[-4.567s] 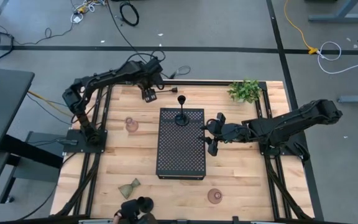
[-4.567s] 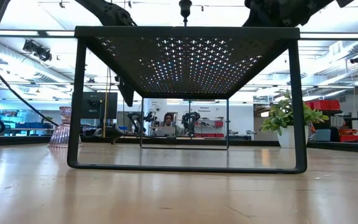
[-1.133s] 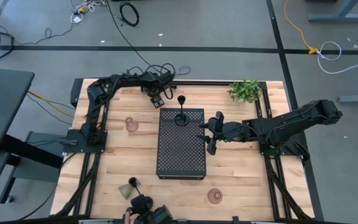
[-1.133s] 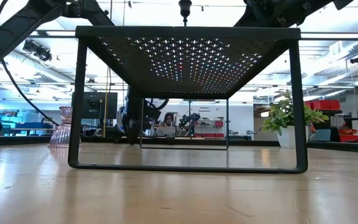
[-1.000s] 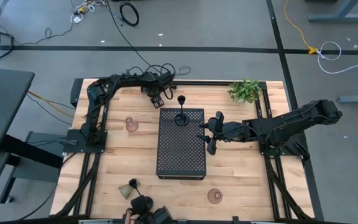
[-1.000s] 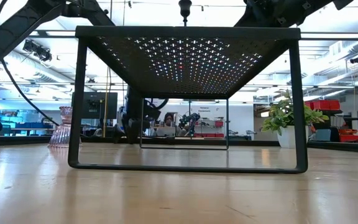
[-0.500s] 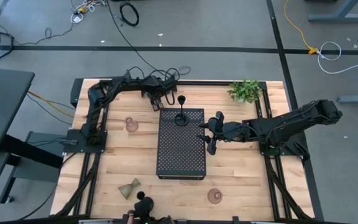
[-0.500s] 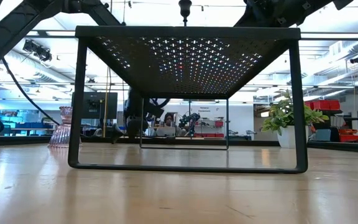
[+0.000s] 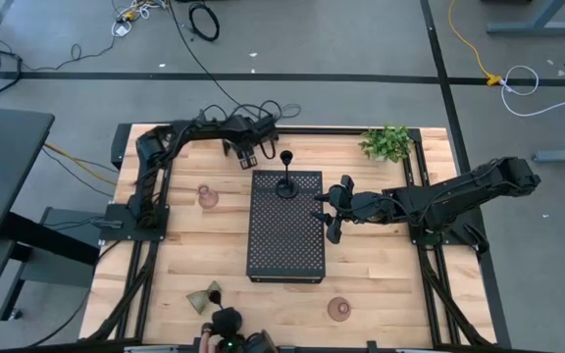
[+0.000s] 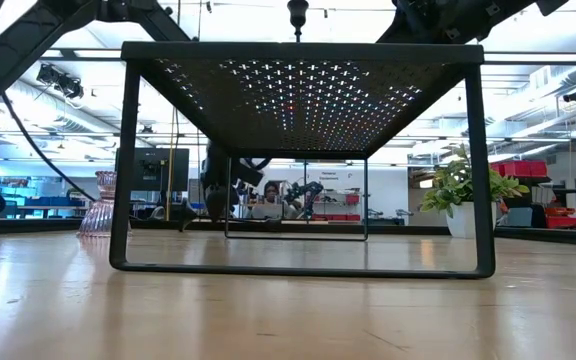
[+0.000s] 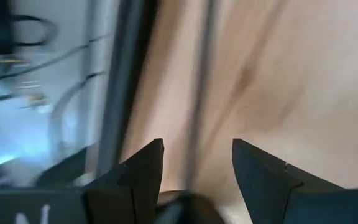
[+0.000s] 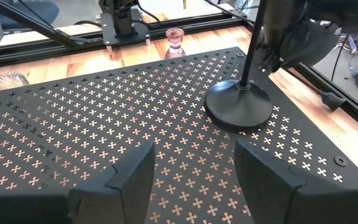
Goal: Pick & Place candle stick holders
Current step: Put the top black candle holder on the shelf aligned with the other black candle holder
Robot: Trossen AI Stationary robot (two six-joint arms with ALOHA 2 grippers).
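Observation:
One slim black holder [image 9: 287,184] stands upright by its round base on the far end of the black perforated tray [image 9: 284,240]; it also shows in the right wrist view [image 12: 238,106]. My left gripper [image 9: 247,157] is open, low over the table beyond the tray's far left corner. In its blurred wrist view a thin dark stem [image 11: 197,112] runs between the fingers [image 11: 197,158]; whether they touch it, I cannot tell. My right gripper [image 9: 330,211] is open and empty at the tray's right edge [image 12: 194,180]. Another black holder [image 9: 226,319] is at the near edge.
A pinkish glass holder [image 9: 207,197] stands left of the tray, another [image 9: 338,310] near the front edge. The olive hourglass holder [image 9: 204,297] lies front left. A leafy plant [image 9: 387,143] is at the far right corner. A person's hand [image 9: 207,344] shows at the near edge.
My left gripper has turned about its wrist beyond the tray's far left corner and shifted slightly toward the table's right. At the near edge, the black holder has moved a little beside the person's hand.

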